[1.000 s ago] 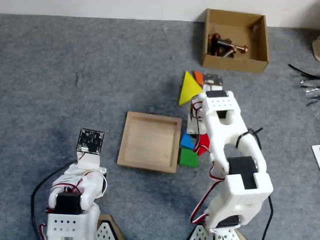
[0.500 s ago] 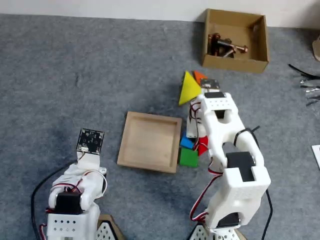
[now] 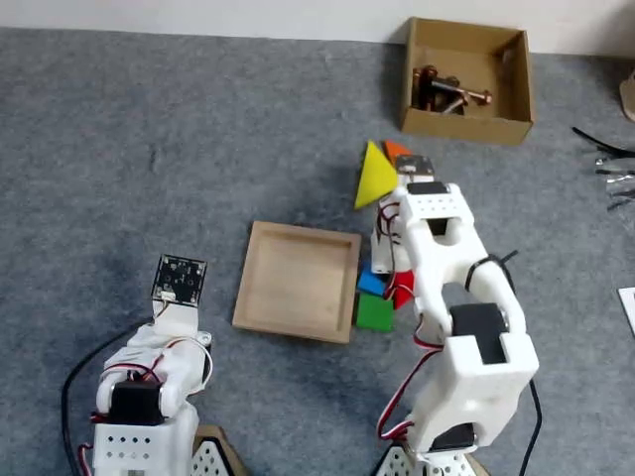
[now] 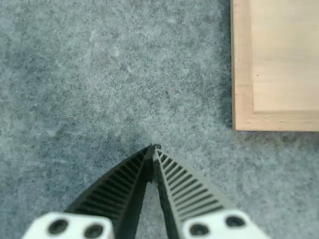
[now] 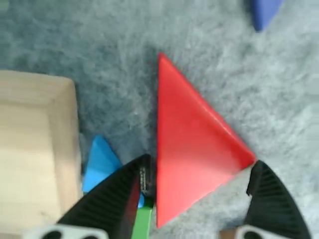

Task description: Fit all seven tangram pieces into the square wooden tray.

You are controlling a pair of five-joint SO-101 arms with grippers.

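The square wooden tray (image 3: pixel 298 281) lies mid-table with nothing in it; its corner is in the left wrist view (image 4: pixel 276 64) and an edge in the right wrist view (image 5: pixel 30 149). A big red triangle (image 5: pixel 189 149) lies on the carpet between the fingers of my open right gripper (image 5: pixel 199 172), which hangs over it beside the tray's right side. Next to it are a light blue piece (image 5: pixel 99 162) and a green piece (image 5: pixel 144 221). From above, yellow (image 3: pixel 376 174), orange (image 3: pixel 395 152), blue (image 3: pixel 372 279), green (image 3: pixel 374 311) and red (image 3: pixel 403 288) pieces show around the right arm. My left gripper (image 4: pixel 154 149) rests shut over bare carpet.
A cardboard box (image 3: pixel 464 79) holding copper-coloured metal parts stands at the back right. A dark blue piece (image 5: pixel 264 12) lies on the carpet beyond the red triangle. Cables (image 3: pixel 607 164) lie at the right edge. Grey carpet stretches open to the left of the tray.
The right arm has drawn back slightly toward its base and settled lower over the red triangle. The left arm has stayed put.
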